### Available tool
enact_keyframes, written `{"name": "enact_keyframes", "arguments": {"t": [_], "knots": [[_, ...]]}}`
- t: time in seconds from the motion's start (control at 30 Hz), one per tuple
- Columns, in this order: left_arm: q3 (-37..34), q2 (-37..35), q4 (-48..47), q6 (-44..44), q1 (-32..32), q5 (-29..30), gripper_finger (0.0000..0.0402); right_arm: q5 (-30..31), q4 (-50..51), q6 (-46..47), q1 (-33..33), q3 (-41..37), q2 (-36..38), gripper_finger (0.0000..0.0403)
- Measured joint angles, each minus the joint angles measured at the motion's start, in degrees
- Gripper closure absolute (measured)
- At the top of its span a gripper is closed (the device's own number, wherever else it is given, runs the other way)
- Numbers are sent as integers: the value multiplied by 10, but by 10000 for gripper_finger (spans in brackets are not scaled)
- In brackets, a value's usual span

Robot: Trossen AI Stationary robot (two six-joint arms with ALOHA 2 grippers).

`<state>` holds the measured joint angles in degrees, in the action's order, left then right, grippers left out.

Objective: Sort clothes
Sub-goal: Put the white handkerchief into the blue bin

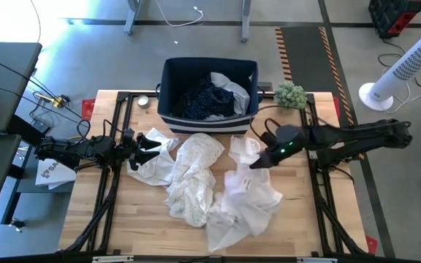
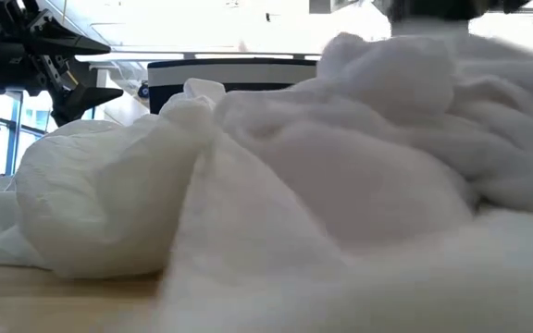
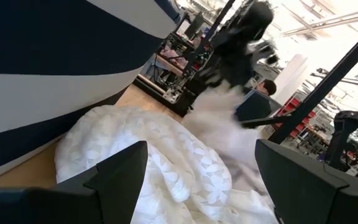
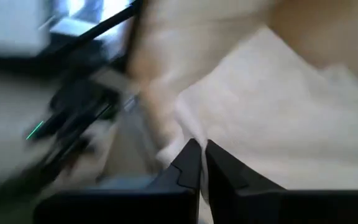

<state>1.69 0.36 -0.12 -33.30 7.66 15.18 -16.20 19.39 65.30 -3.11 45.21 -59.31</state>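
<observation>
Several white and cream garments lie heaped in the middle of the table: a lacy cream one [image 1: 192, 175], a white one [image 1: 243, 197] to its right and a white one [image 1: 152, 157] to its left. They fill the low view [image 2: 340, 185]. My left gripper [image 1: 143, 150] is open at the left garment's edge, and the lacy cloth [image 3: 185, 174] lies ahead of and below its fingers. My right gripper [image 1: 258, 162] is shut just over white cloth [image 4: 278, 106]. A dark navy garment [image 1: 205, 98] and a white one [image 1: 232, 84] lie in the bin. My right gripper's shut fingertips [image 4: 191, 152] stand against white cloth, but the blurred wrist view does not show whether they touch or pinch it. My left gripper touches nothing that I can see.
The navy bin with white stripes [image 1: 168, 109] stands at the table's far middle. A green fuzzy object [image 1: 289, 95] sits right of it and a small round silver object [image 1: 143, 101] left of it. Bare wood [image 1: 123, 212] shows at the near left.
</observation>
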Motion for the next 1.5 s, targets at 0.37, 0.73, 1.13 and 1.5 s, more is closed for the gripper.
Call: {"name": "enact_keyframes", "arguments": {"t": [0.37,0.73,1.13,1.5], "knots": [[0,0,0,5,0,2,106,-137,244,123,-15,-27,-26,399],[0,0,0,5,0,2,106,-183,347,92,22,-19,-28,314],[0,0,0,5,0,2,106,113,189,-119,86,20,-104,276],[0,0,0,-38,0,0,106,216,95,-333,119,18,-316,276]]}}
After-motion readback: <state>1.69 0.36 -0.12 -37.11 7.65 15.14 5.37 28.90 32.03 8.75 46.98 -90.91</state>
